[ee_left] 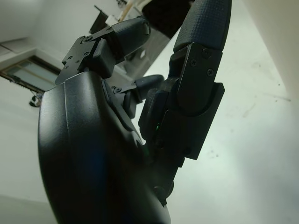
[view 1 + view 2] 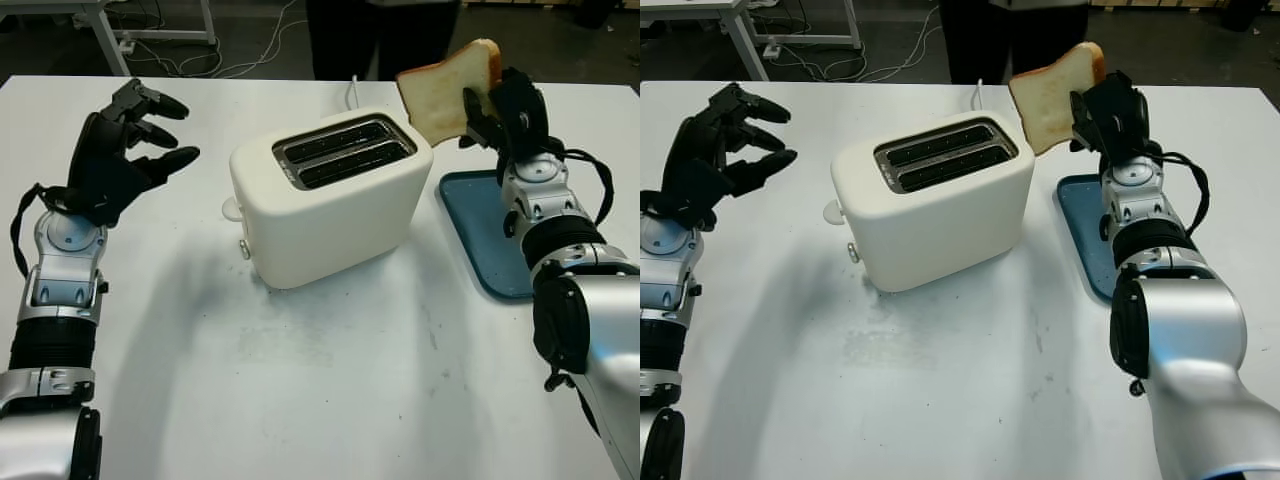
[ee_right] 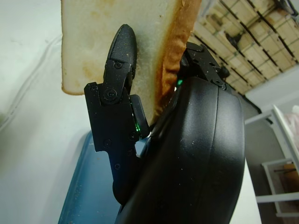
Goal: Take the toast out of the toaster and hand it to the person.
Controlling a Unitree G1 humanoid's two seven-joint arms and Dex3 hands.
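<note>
1. The slice of toast [image 2: 447,92] sits in the upper right of the left eye frame, held up in the air above the far right corner of the toaster, tilted, its browned crust edge uppermost.
2. The right hand [image 2: 505,110] has its fingers closed on the toast: in the right wrist view one black finger [image 3: 119,70] presses across the pale face of the slice while the palm shell backs the crust side.
3. The cream two-slot toaster [image 2: 330,195] stands at the centre of the frame on the white table [image 2: 330,400], both slots dark; its lever knob points to the frame's left.
4. A blue tray [image 2: 480,225] lies on the table at the right, just beside the toaster, below the right forearm.
5. The left hand [image 2: 125,150] is at the left of the frame, raised off the table, open and holding nothing.
6. A person in dark clothing [image 2: 375,35] stands beyond the table's far edge, top centre.
</note>
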